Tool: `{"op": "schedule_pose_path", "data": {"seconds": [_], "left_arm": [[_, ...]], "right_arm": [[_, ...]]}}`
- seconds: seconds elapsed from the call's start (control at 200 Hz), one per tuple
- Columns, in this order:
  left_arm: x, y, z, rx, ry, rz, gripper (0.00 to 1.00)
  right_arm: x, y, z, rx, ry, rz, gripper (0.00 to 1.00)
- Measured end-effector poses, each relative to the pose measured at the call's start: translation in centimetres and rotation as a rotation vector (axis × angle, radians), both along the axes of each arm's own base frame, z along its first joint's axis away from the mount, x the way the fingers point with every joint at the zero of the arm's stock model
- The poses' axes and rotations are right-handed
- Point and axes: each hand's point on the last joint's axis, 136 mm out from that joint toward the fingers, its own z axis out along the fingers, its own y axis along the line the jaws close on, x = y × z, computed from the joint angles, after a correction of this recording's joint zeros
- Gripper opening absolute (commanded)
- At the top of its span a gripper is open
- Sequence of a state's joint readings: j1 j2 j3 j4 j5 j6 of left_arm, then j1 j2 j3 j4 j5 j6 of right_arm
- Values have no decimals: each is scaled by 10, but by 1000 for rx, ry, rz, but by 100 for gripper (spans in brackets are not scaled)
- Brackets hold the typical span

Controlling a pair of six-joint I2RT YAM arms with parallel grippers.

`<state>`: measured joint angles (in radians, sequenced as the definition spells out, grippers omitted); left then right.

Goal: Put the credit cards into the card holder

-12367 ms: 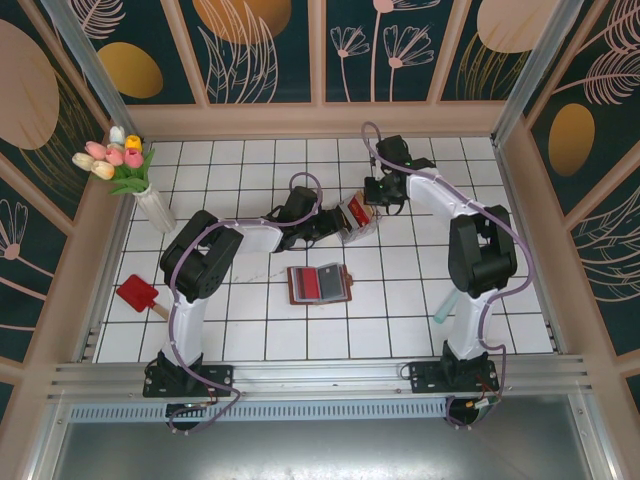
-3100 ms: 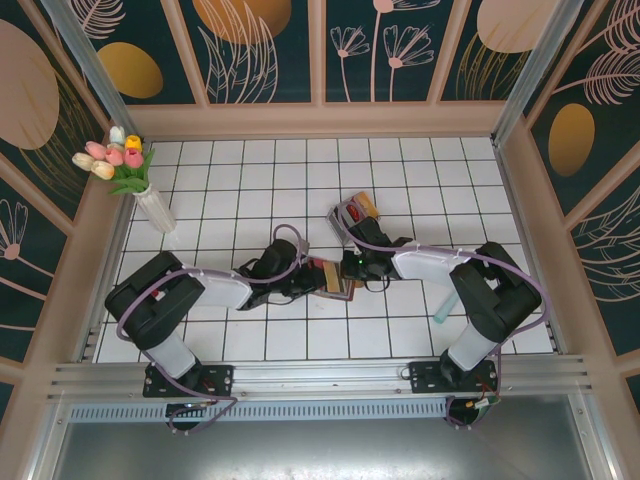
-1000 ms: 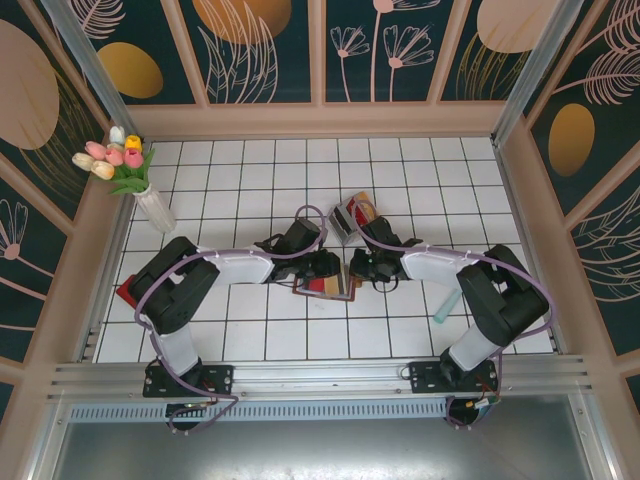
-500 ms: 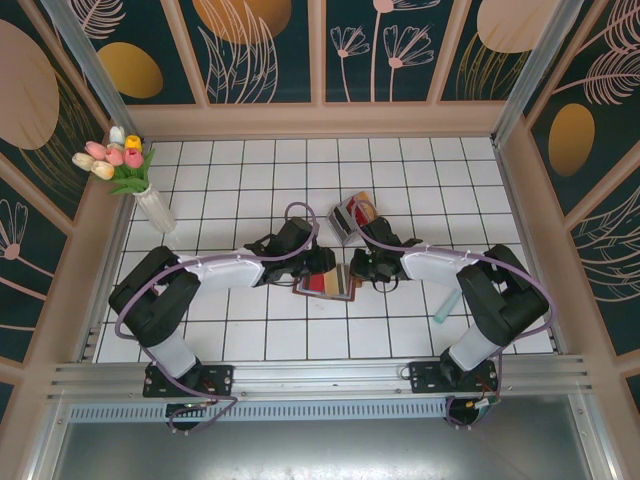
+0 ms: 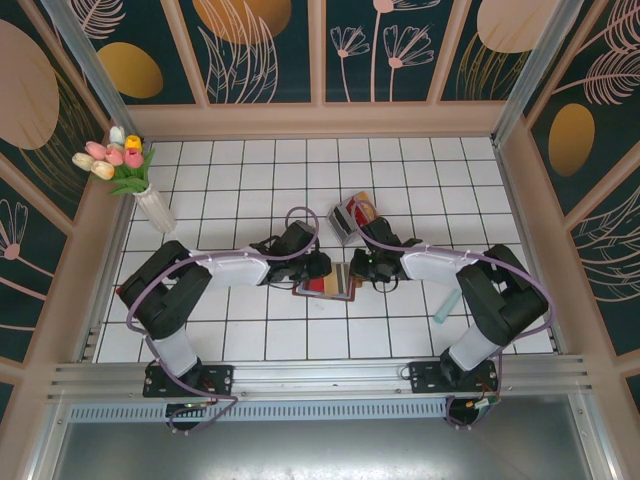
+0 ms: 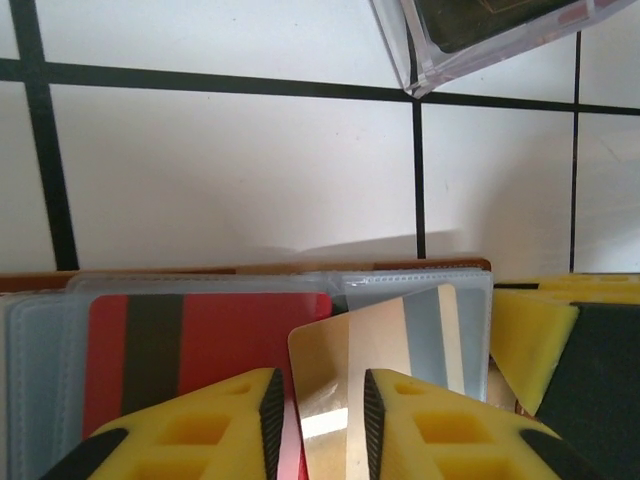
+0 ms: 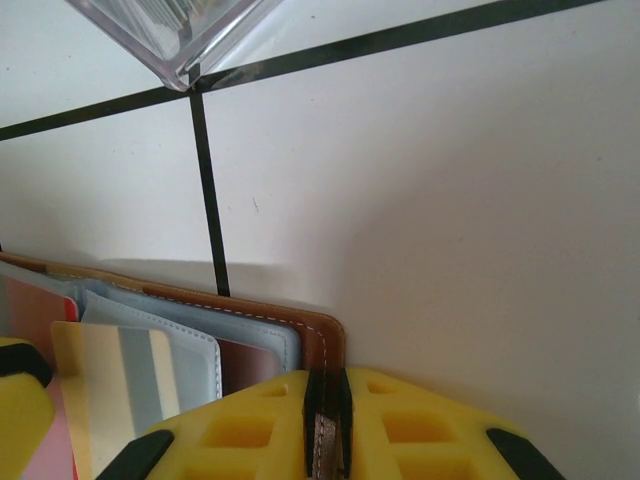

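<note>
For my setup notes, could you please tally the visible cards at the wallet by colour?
Red card with dark stripe, in a wallet sleeve: 1
Gold card with grey stripe, between the left tool's open fingers: 1
Total: 2

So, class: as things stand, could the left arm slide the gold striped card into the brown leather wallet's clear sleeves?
Probably yes. The left fingers are open around the gold striped card right over the wallet's clear sleeves, while the right fingers clamp the brown leather wallet's edge.

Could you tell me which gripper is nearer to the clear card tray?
Right. The right gripper sits just below the clear card tray, pinching the card holder. The left gripper is further left, open over a gold card.
</note>
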<state>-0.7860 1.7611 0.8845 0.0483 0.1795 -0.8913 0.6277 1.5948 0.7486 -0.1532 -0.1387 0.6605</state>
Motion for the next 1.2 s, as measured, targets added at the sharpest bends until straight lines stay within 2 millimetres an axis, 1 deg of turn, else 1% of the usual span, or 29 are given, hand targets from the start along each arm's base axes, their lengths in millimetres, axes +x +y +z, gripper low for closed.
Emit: {"op": "schedule_pose_path", "data": {"seconds": [0.375, 0.646, 0.806, 0.846, 0.931, 0.996, 1.031, 1.076, 1.121, 1.161, 1.201], "left_arm": [[2, -9, 0, -19, 11, -26, 25], [-4, -25, 4, -78, 24, -85, 26], [-5, -27, 6, -89, 19, -99, 26], [-5, -27, 6, -88, 17, -98, 27], [-1, -24, 8, -74, -5, -81, 33], [3, -17, 14, -56, -38, -54, 36], [5, -11, 20, -42, -60, -37, 38], [7, -4, 30, -24, -94, -14, 45], [11, 5, 39, -2, -131, 9, 50], [15, 12, 47, 7, -156, 34, 54], [18, 20, 52, 13, -173, 52, 55]], "right_arm": [[0, 0, -1, -2, 4, 0, 17], [1, 1, -1, -1, 3, 0, 18], [1, 1, -1, -2, 3, 1, 17], [1, 1, -1, -2, 3, 1, 18], [1, 1, -1, -5, 2, -1, 18], [2, 0, 0, -13, 1, -3, 21], [3, -1, 0, -22, -3, -2, 23], [5, -4, 2, -39, -9, -9, 26], [6, -7, 5, -57, -19, -12, 28], [7, -10, 9, -69, -32, -11, 33], [9, -12, 14, -76, -47, -13, 35]]}}
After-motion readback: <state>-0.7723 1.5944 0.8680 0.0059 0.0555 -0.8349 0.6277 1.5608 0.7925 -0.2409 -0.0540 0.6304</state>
